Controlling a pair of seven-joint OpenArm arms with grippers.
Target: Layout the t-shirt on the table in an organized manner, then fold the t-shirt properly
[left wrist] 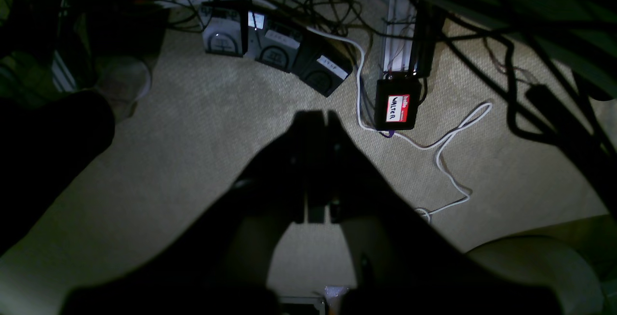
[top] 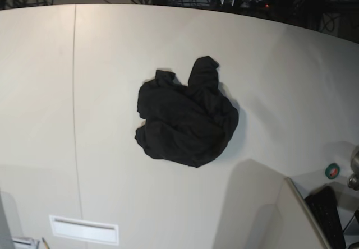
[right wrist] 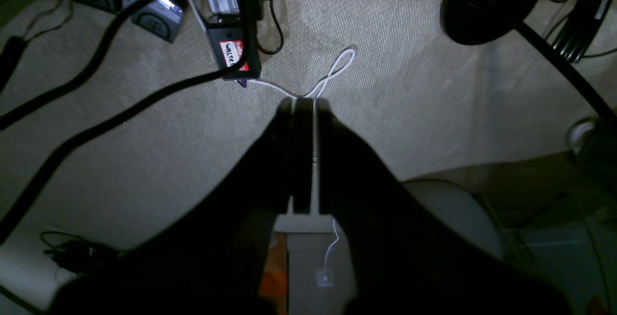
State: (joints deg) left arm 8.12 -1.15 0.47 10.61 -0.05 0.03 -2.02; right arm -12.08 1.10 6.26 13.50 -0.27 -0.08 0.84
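Table (top: 39,92) was off-white with a thin seam line (top: 73,92) running down its left part. Left of that seam: bare top but for a white tray across the seam and small items at the bottom left corner.

T-shirt (top: 187,116) lay crumpled in a black heap near the table's middle, right of the seam and well clear of every edge. One lobe, possibly a sleeve or a shoulder, stuck up at the top right of the heap; hem and collar couldn't be told apart. No graphic or tag showed.

Handling, as a judgement: light, limp cloth, no stiffness, won't break. It'll drape and drag on the smooth top rather than slide cleanly. A pinch could well catch two layers. Best holds looked like the outer rim of the heap: that upper lobe and the lower-left bulge, one per arm, then pull apart to spread.

Far right, on the table: keyboard (top: 328,215) and a small green roll (top: 332,171).

Both grippers' tips showed at the top edge of the base view. Wrist views faced carpet and cables: left gripper (left wrist: 315,115) closed, empty; right gripper (right wrist: 302,102) closed, empty, a white cable passing behind it.
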